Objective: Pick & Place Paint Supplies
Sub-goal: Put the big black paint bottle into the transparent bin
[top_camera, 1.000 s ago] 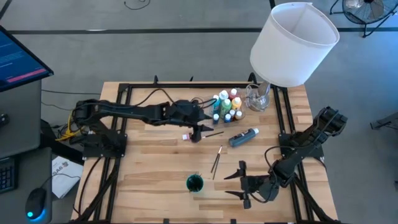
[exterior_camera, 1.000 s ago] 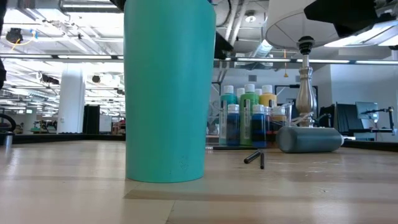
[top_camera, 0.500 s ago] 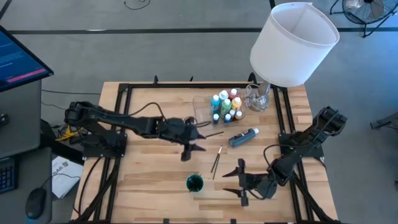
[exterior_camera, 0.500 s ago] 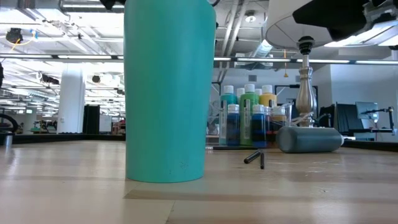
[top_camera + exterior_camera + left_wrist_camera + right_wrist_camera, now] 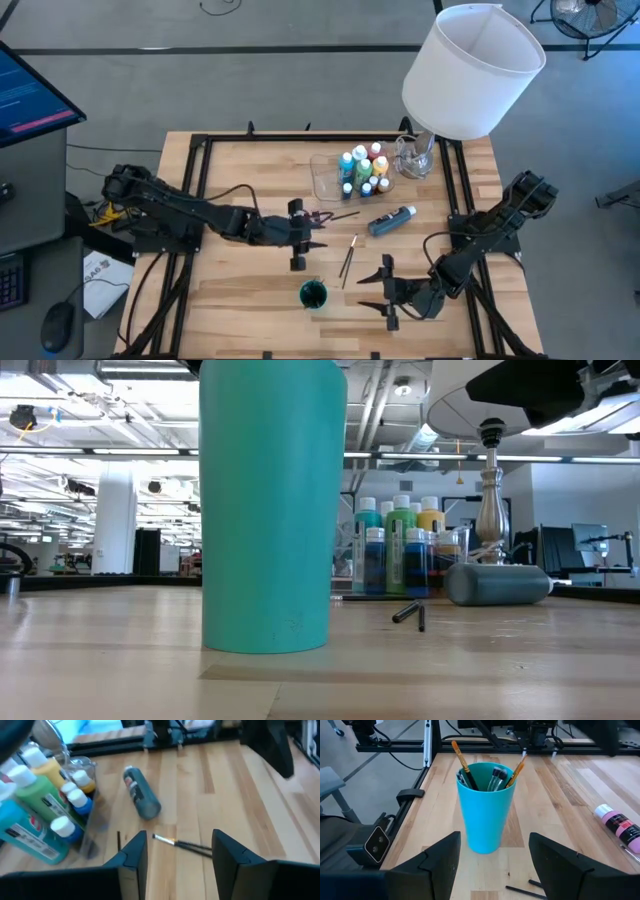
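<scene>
Brush point(image 5: 182, 844) lies just ahead of my left gripper point(image 5: 179, 851), whose jaws stand apart, empty. Thin, light, rolls easily; I'd pinch mid-handle.

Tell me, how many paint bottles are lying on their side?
2: a dark blue bottle near the clear tray, and a pink bottle past the teal cup. Others may be hidden.

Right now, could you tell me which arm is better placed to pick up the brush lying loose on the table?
Left. The left gripper, jaws open, sits beside the brush, which shows just ahead in its wrist view. The right gripper faces the teal cup.
</scene>
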### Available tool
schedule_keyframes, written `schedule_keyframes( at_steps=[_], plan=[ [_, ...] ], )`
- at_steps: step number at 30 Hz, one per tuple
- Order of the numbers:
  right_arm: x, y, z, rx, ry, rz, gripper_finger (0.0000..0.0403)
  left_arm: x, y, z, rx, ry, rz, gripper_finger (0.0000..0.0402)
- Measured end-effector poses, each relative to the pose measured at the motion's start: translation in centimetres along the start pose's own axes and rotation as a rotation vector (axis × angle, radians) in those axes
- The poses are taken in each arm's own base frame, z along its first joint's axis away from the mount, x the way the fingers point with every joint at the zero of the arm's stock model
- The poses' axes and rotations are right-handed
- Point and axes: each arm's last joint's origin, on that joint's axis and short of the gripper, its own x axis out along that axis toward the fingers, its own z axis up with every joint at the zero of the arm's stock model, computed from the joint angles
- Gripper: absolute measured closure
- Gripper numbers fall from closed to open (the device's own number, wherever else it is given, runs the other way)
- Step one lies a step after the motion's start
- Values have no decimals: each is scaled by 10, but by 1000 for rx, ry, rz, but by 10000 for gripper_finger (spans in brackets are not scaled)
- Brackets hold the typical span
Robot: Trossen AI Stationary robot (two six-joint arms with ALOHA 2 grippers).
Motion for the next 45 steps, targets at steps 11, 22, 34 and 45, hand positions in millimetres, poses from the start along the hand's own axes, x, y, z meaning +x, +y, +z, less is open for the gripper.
schedule_keyframes(
  at_steps=[11, 22, 34, 45],
  plan=[
    [6, -10, 1, 10, 16, -43, 173, 15, 30, 20, -42, -61, -30, 268],
    [-21, -58, -27, 340, 74, -606, 173, 34, 11, 8, 22, -11, -57, 259],
    [-24, -133, -31, 648, 188, -1042, 173, 30, -3, 7, 44, -28, -91, 259],
    [-23, -158, -33, 827, 284, -1196, 173, 26, -13, 5, 64, -22, -117, 259]
  ],
)
